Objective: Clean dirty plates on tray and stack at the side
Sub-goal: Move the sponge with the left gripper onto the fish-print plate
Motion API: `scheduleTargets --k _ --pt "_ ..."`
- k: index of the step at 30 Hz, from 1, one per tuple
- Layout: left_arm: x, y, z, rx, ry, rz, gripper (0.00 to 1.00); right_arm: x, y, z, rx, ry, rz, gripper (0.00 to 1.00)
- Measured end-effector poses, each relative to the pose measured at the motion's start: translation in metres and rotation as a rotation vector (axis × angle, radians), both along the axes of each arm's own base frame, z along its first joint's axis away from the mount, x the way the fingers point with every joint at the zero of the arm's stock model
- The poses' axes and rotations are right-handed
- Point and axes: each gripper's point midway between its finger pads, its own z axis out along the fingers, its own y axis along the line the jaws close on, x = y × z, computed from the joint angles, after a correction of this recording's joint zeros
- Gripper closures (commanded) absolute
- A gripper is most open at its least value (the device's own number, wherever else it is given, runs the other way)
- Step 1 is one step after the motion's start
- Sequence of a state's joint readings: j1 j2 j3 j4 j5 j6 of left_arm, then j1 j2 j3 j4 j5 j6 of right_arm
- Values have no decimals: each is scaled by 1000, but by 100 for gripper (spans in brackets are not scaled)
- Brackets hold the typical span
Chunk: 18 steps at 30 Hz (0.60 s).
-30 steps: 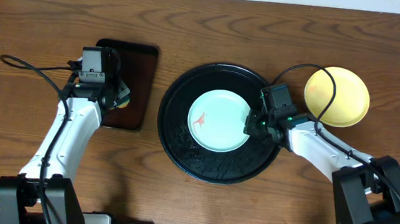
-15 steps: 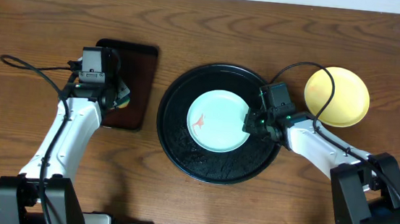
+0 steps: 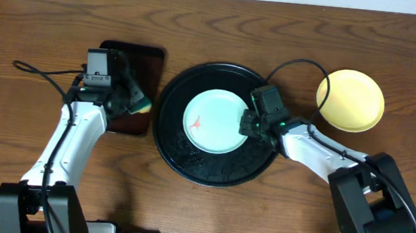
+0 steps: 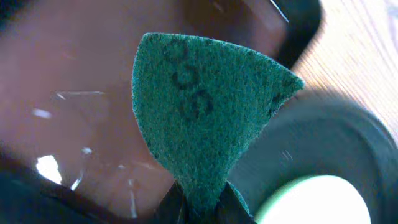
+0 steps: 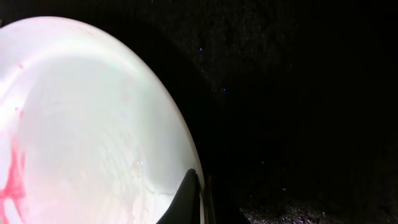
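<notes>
Two plates are showing in the overhead view; the mint-white plate (image 3: 213, 122) is lying inside the black tray (image 3: 214, 171), a little left of its middle, and is carrying a red-orange smear (image 3: 198, 121) on its left half; the yellow plate (image 3: 350, 100) is sitting on the wooden table (image 3: 314, 28) to the right, apart from the black tray's rim; the right gripper (image 3: 246, 125) is reaching in from the right and pinching the mint-white plate by its right edge, jaws closed on the rim; in the right wrist view a dark fingertip (image 5: 188, 196) is resting on the plate's inner edge, with the glossy tray floor spreading behind it; the left gripper (image 3: 135, 102) is clamping a green scouring pad (image 4: 199, 118) by its lower corner, the pad fanning upward in the left wrist view; this pad is hanging over the right side of the brown rectangular tray (image 3: 133, 65), near the black tray's left rim; whether it is touching the brown surface cannot be told.
</notes>
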<state>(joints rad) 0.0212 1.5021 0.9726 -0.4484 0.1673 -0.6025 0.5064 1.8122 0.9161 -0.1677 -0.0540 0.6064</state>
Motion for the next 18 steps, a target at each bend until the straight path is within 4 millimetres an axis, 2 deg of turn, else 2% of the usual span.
scheduleTargets --k 10,18 --pt "-16 -86 0 -50 17 -243 93 0 1 0 5 3 -12 99" --pt "-24 -128 3 -23 -15 -357 92 0 1 0 6 2 -12 99"
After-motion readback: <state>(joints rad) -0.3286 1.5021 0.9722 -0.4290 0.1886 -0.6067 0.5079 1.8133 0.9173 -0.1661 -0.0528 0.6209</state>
